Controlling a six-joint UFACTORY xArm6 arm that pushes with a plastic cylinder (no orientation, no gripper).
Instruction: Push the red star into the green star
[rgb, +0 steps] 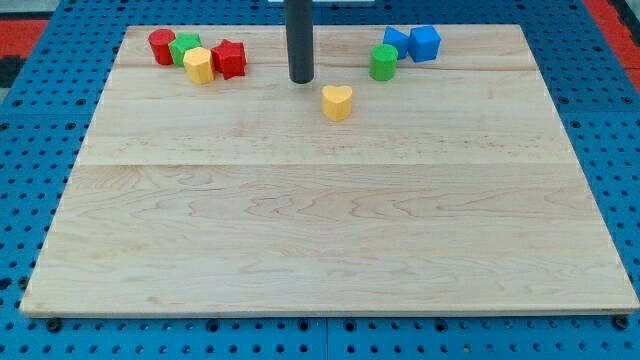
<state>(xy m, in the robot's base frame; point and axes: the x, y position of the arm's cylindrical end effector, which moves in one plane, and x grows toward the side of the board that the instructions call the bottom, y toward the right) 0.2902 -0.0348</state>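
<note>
The red star (230, 59) lies near the view's top left, in a tight cluster. The green star (184, 47) sits just to its left and a little higher, with a yellow hexagon block (199, 65) between and below them. A red cylinder (161, 46) stands at the cluster's left end. My tip (301, 79) is on the board to the right of the red star, a short gap away, not touching any block.
A yellow heart (337, 102) lies just right of and below my tip. A green cylinder (383, 62), a blue block (396, 41) and a blue cube (425, 43) stand at the top right. The wooden board (320, 230) ends at blue pegboard.
</note>
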